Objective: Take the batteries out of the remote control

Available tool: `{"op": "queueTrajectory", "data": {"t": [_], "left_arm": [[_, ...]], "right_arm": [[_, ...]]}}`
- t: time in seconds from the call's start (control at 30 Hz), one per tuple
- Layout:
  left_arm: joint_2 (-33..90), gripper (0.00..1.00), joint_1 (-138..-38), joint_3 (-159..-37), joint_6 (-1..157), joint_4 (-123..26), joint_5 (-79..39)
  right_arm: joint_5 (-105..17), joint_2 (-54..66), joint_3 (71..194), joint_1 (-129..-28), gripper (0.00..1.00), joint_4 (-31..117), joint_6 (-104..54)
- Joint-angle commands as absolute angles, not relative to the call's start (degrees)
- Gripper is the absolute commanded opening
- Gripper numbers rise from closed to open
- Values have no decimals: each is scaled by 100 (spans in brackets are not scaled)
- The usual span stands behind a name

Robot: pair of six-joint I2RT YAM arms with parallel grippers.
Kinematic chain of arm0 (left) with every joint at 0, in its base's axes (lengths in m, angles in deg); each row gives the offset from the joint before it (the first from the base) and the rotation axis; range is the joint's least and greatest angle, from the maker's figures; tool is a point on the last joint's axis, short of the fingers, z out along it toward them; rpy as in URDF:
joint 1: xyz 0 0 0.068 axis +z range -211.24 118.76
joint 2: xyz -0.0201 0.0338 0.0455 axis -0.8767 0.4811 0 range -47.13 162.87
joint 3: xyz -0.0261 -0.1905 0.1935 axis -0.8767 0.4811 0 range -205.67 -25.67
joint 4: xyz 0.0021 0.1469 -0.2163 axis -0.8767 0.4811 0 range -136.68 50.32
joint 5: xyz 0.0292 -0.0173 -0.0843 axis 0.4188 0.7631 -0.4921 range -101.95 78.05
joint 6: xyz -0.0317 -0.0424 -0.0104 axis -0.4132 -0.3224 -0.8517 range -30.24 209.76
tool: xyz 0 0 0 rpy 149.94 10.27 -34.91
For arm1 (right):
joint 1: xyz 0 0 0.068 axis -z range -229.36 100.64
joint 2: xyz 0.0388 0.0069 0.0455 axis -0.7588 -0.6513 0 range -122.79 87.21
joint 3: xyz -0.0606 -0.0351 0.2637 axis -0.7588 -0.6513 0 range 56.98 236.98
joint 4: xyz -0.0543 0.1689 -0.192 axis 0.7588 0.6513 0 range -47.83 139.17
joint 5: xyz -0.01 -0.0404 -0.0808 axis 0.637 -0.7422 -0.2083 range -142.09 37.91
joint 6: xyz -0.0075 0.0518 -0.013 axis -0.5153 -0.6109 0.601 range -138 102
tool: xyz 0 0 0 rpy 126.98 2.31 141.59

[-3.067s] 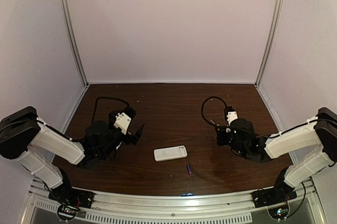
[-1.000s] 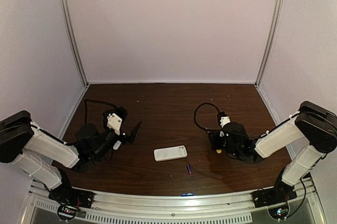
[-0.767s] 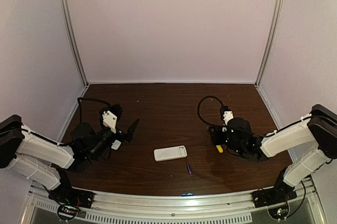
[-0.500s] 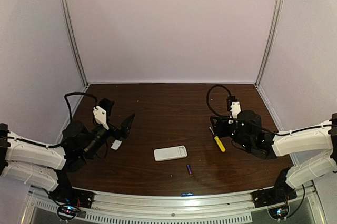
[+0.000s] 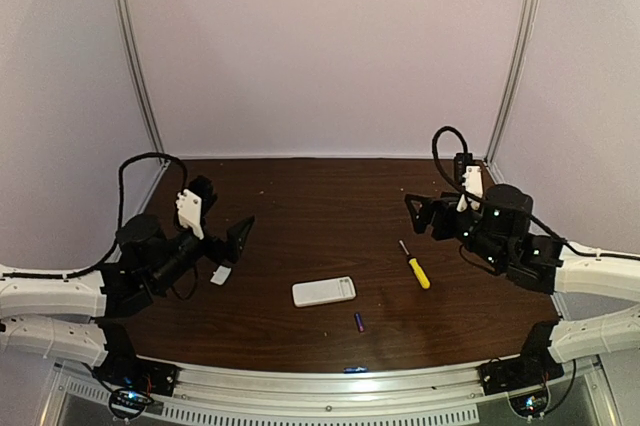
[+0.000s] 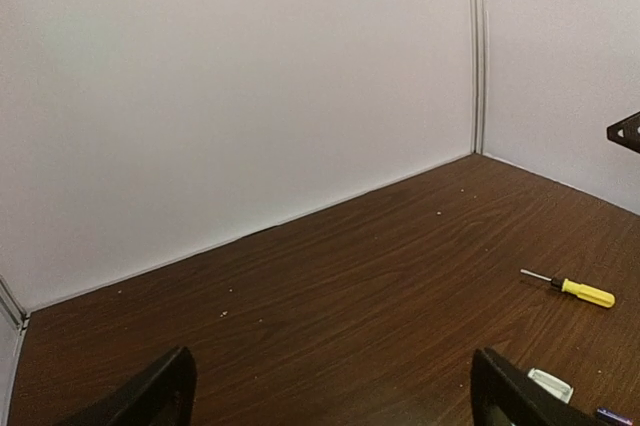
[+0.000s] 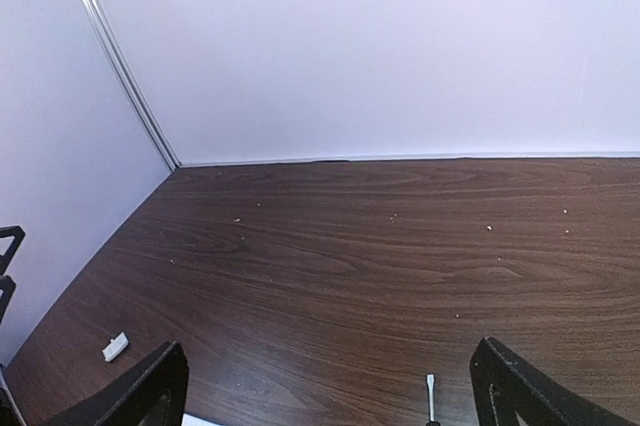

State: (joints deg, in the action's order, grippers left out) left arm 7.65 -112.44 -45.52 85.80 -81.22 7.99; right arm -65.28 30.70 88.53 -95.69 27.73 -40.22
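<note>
1. Remote control isn't being touched by anything rn. On its side, the left gripper is hanging w/ jaws wide apart and nothing between them. Opposite it, the right gripper is doing the same, spread and empty. Both are floating up off the table.
2. Wrist cams are showing wood between each pair of fingertips, plus the screwdriver's tip in the right one.
3. Remote is lying flat btw the two arms, closer to the near edge. Its long axis is running left-right, w/ the right end angling slightly toward the back wall. It's sitting near-and-right of the left gripper and near-and-left of the right one. Left one is looking a bit nearer imo.
4. One battery is lying loose on the wood just beside the remote's near-right corner, not touching afaict.
5. Yellow-handled screwdriver is lying btw the remote and the right gripper. Small white cover piece is sitting below the left gripper.
6. Only container here is the remote's battery bay, and a plain face is showing, so can't tell what's sitting inside. A 2nd battery is showing at the table's near edge.
</note>
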Motion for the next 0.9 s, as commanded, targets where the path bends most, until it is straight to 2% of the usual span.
{"op": "queueTrajectory", "data": {"t": [0.0,0.13,0.3,0.4,0.6,0.7,0.87], "left_arm": [[695,98,-11221,-5227,8402,-6755,1020],[806,97,-11221,-5490,8368,-6345,1619],[1231,97,-11221,-5946,8654,-5926,2668],[1440,94,-11142,-6003,9220,-6161,3301],[1484,97,-10078,-5879,9470,-6376,2805],[1350,98,-9500,-5407,9548,-7075,2969],[903,96,-8725,-4622,9522,-7948,1872]], "right_arm": [[-6456,3464,9179,-9587,100,3488,-3882],[-6882,3378,9462,-9586,100,3824,-3571],[-8909,2864,9660,-9575,100,3950,-3500],[-9217,2278,9951,-9456,100,4064,-2921],[-9691,1526,10271,-8979,100,3839,-1974],[-9676,1315,10240,-8420,100,3814,-1887],[-9254,1568,9593,-7905,100,3158,-1645]]}}
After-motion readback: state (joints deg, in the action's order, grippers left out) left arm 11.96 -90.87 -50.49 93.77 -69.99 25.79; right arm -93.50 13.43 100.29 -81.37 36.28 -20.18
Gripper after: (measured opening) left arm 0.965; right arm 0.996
